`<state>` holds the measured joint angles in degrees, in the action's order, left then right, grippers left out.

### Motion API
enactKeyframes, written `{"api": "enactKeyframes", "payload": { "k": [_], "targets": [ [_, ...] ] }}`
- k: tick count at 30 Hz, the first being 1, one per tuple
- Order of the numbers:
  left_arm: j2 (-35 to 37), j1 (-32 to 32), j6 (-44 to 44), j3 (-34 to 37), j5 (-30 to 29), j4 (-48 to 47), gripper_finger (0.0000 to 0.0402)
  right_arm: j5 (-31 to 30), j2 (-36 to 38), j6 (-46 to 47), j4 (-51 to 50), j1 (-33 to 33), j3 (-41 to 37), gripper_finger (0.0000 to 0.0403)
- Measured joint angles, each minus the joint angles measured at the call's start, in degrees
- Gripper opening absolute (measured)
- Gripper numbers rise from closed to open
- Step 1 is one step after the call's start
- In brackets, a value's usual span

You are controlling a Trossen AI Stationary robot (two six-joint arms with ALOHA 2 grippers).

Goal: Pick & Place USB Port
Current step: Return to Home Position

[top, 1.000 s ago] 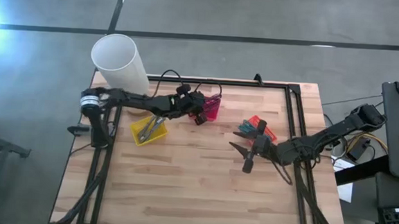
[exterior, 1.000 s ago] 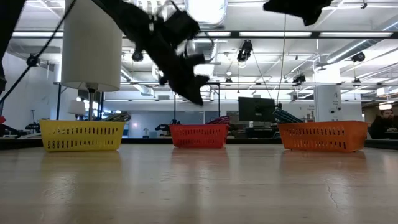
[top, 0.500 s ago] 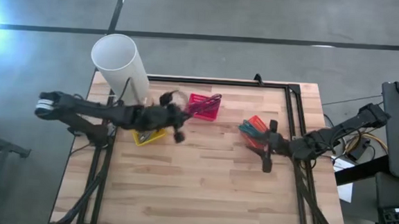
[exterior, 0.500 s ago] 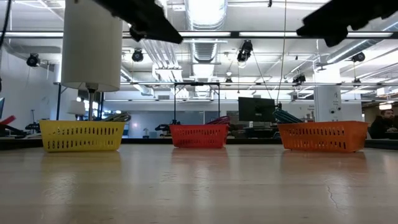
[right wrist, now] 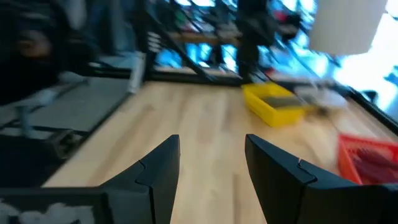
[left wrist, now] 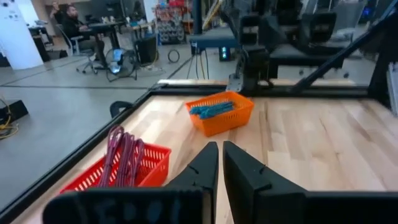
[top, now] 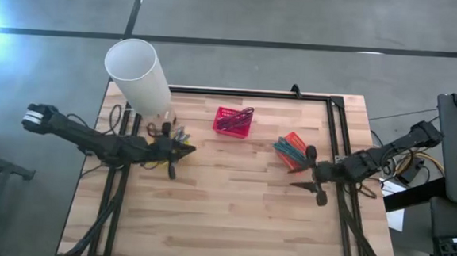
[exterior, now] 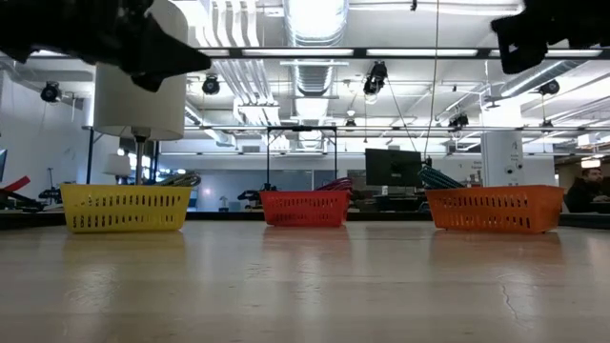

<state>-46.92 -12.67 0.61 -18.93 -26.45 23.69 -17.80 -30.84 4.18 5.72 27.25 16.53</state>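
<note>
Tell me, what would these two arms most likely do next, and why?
Probably draw both arms back to rest at their own sides. The left gripper is shut on nothing, the right gripper is open and empty, no cable lies loose on the table, and the yellow bin, red bin and orange bin each hold cables, so nothing seems left to sort.
</note>
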Motion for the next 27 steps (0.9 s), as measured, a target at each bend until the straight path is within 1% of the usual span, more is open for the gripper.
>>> {"api": "enactKeyframes", "payload": {
  "k": [3,5,9,15,18,23,27],
  "targets": [
    [4.4,0.1,-0.3,3.4,0.0,0.1,0.003,4.6,2.9,-4.2,4.5,0.0,-2.7,0.0176],
    [6.8,0.1,-0.5,5.1,0.0,0.2,0.003,6.3,4.8,-4.6,5.2,0.0,-4.4,0.0176],
    [11.0,0.1,0.1,8.2,0.0,0.4,0.003,6.4,8.6,-4.1,5.1,-0.1,-6.7,0.0176],
    [16.7,0.1,-0.1,12.0,0.0,0.4,0.003,6.4,14.0,-6.3,4.8,-0.1,-8.7,0.0176],
    [19.2,0.1,0.1,13.4,0.0,0.6,0.003,6.4,16.6,-6.3,4.2,-0.1,-9.6,0.0176],
    [22.7,0.1,2.3,15.4,0.1,1.4,0.003,6.4,20.5,-5.9,0.5,-0.1,-10.6,0.0176],
    [25.2,0.2,2.4,16.8,0.1,1.3,0.003,6.3,22.8,-7.0,0.4,-0.1,-11.2,0.0176]
  ]
}}
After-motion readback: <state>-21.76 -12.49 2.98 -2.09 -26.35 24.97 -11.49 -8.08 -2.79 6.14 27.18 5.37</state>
